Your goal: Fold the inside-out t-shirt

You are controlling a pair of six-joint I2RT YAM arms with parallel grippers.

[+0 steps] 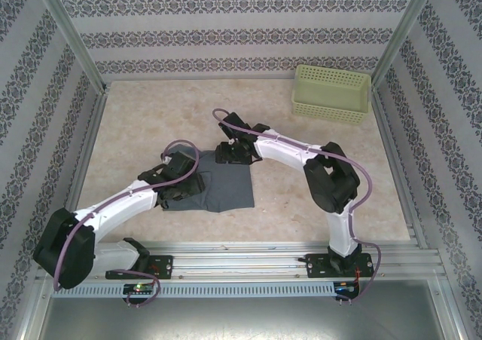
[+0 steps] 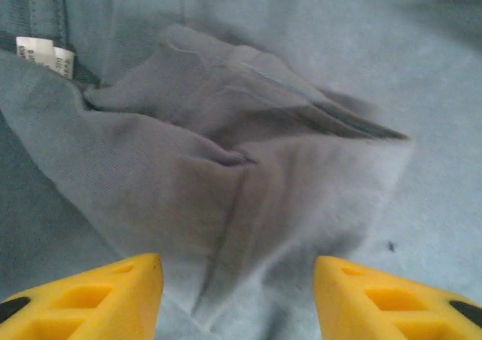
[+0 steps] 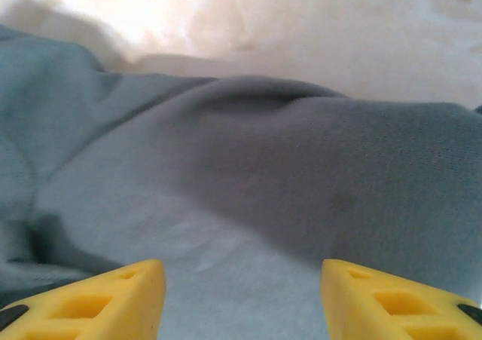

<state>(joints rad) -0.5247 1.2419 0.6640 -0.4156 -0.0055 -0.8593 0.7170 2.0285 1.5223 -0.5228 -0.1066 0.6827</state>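
Note:
The inside-out t-shirt (image 1: 226,187) lies in the middle of the table as a slate blue-grey, roughly square bundle. My left gripper (image 1: 183,176) sits over its left edge and my right gripper (image 1: 230,153) over its far edge. In the left wrist view the yellow fingers (image 2: 113,295) stand apart around rumpled t-shirt (image 2: 248,129) folds, with the gripper (image 2: 238,295) open and a white label (image 2: 45,53) at the upper left. From the right wrist, the gripper (image 3: 242,295) is open too, low over smooth t-shirt (image 3: 301,166) cloth near its far hem.
A pale yellow-green perforated basket (image 1: 331,93) stands at the back right corner. Patterned walls and metal posts fence the beige table (image 1: 151,121) on three sides. Bare tabletop (image 3: 301,23) shows beyond the cloth in the right wrist view.

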